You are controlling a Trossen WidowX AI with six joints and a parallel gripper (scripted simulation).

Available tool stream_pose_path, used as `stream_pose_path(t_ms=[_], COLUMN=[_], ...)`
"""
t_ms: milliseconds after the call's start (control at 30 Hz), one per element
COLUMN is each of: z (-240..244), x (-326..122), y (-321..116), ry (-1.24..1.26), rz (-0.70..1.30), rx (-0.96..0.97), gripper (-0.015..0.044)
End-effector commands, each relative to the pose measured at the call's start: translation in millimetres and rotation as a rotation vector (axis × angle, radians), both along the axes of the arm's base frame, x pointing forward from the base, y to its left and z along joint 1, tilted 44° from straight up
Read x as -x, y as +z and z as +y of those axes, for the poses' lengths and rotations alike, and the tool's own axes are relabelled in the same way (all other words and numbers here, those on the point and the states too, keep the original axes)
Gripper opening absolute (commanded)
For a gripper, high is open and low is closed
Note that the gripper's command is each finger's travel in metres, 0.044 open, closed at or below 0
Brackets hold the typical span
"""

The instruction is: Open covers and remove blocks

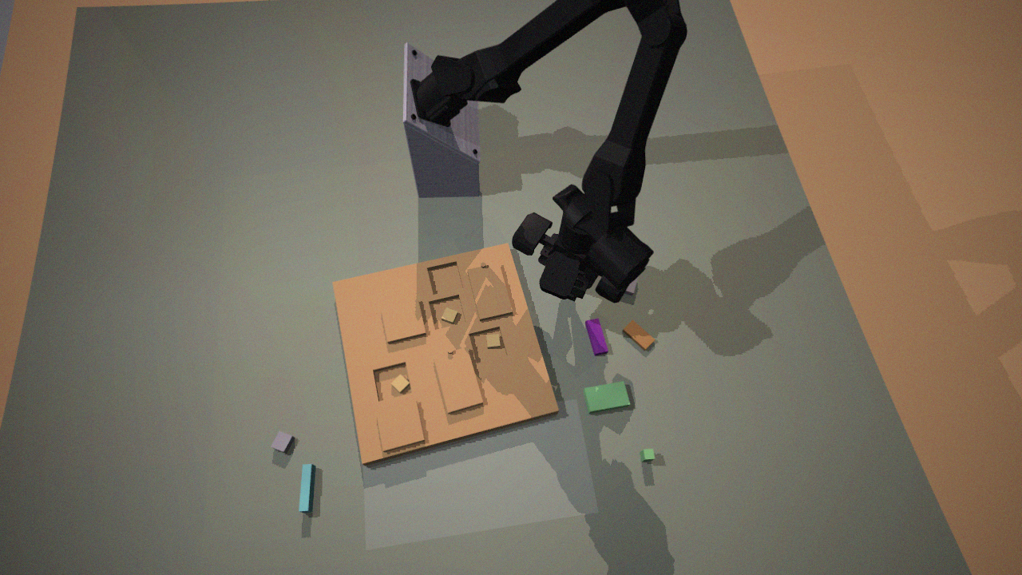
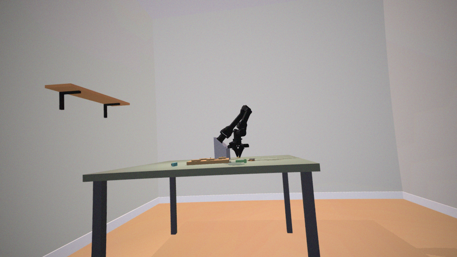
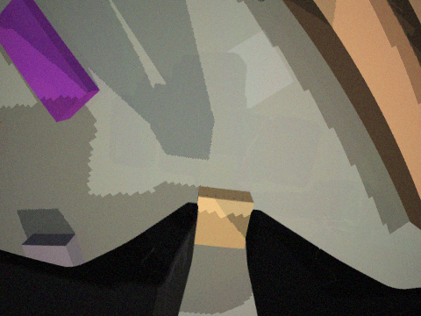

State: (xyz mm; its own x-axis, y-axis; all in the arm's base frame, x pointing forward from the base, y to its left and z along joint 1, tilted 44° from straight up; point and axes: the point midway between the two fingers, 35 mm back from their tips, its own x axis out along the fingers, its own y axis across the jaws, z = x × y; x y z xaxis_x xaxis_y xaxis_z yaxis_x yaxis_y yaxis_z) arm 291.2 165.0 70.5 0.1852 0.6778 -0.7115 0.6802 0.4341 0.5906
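My gripper (image 3: 224,215) (image 2: 238,156) is shut on a tan block (image 3: 220,233), low over the table beside the board's right edge; whether the block touches the table is unclear. The fingertips are hidden in the top view. On the puzzle board (image 1: 357,307) (image 2: 207,162) (image 3: 373,66), two pinned covers (image 1: 493,300) (image 1: 459,386) and two plain covers (image 1: 402,325) (image 1: 400,429) lie off the wells. Three tan blocks (image 1: 449,315) (image 1: 493,340) (image 1: 400,383) sit in uncovered wells. The top well (image 1: 444,277) looks empty.
A purple block (image 1: 596,336) (image 3: 48,66), an orange block (image 1: 638,335), a green block (image 1: 607,397) and a small green cube (image 1: 647,454) lie right of the board. A grey cube (image 3: 50,254) is near my left finger. Another grey cube (image 1: 283,442) and a cyan bar (image 1: 306,488) lie left.
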Motion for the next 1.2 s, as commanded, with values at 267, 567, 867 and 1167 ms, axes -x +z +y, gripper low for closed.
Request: stream_pose_path(t_ms=[267,567,867,1167], z=[14,16,15,-4], x=[1,0,0,3], y=[-15,-15,-14,4], ry=[-0.005,0.000,0.000,-0.001], rz=[0.007,0.001,0.002,0.003], rx=[0.000,-0.006,-0.005,0.001], gripper=[0.0080,0.0185,0.0421,0.0440])
